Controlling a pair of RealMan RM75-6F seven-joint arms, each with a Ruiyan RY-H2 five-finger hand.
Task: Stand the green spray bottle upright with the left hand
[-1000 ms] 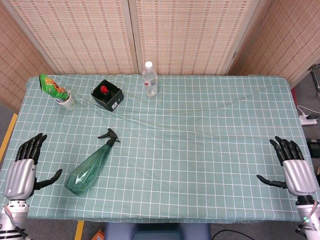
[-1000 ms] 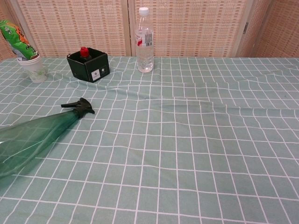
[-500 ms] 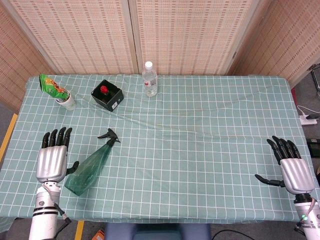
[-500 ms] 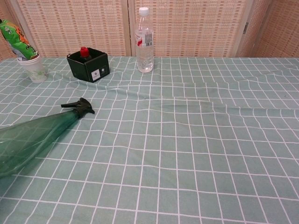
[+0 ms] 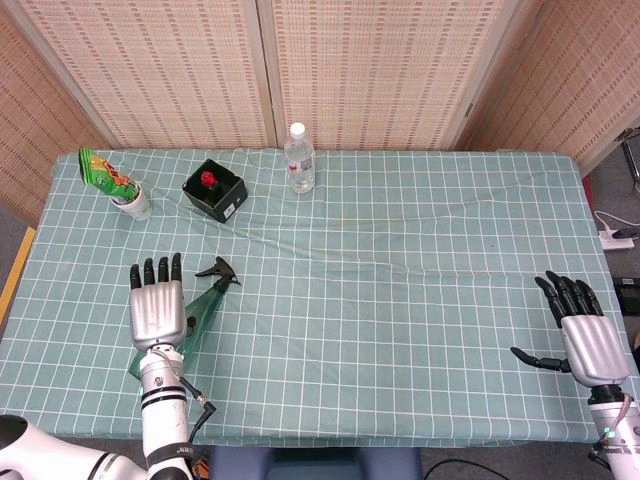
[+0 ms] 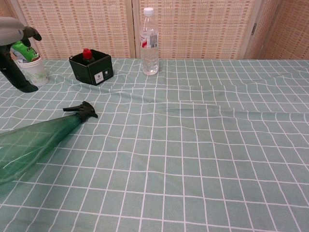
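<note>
Checked cloth, green spray bottle (image 6: 34,142) lying flat; left hand (image 5: 157,312) above it, fingers straight, holding nothing, should grip mid-body.

Bare cloth around green spray bottle (image 5: 205,307); black box (image 5: 214,190) well behind.

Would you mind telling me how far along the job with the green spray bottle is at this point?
Nothing is finished: the green spray bottle lies on its side on the table. In hand: the left hand hovers over its body, fingers apart, holding nothing. Left: gripping it and standing it upright. The right hand rests open, far away.
</note>
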